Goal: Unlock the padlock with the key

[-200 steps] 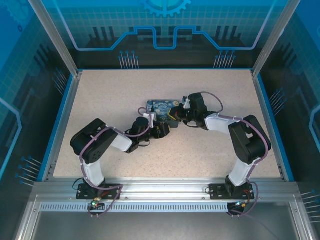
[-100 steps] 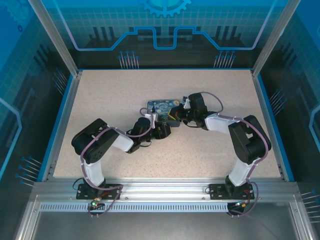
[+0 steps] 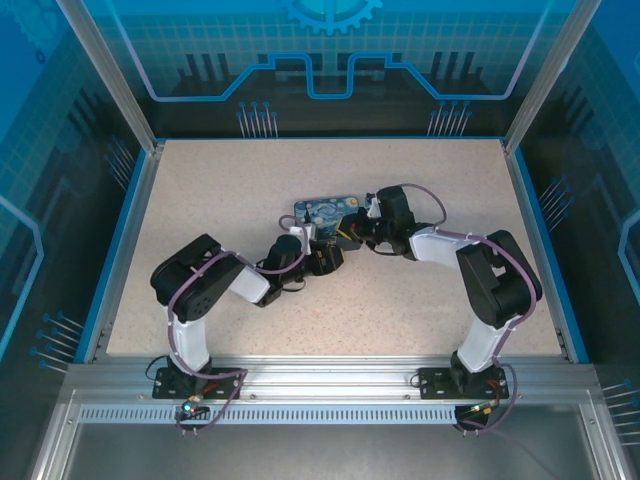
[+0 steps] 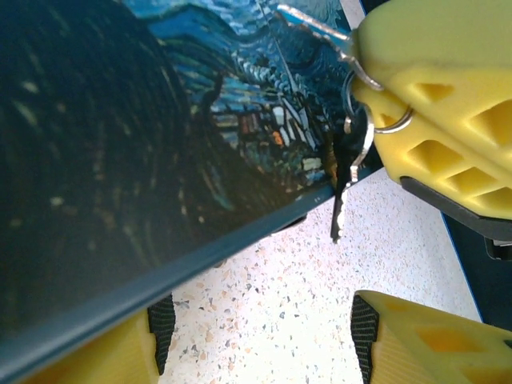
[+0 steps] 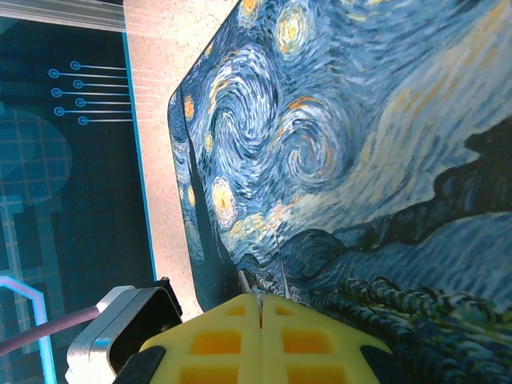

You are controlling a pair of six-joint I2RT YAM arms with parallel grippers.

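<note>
Key (image 4: 339, 196) upright, tip down, on ring (image 4: 400, 122) in clamped right jaws; left jaws apart.

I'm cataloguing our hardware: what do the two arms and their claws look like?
The left arm and right arm share black joints, white shells and looping purple cables. The left claw and right claw are yellow, moulded with hollow cells, on black mounts.

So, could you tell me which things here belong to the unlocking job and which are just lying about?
Job: key, dangling from key ring pinched in the shut right gripper; left gripper, open nearby; Starry Night box.
Lying about, apparently: table.
</note>
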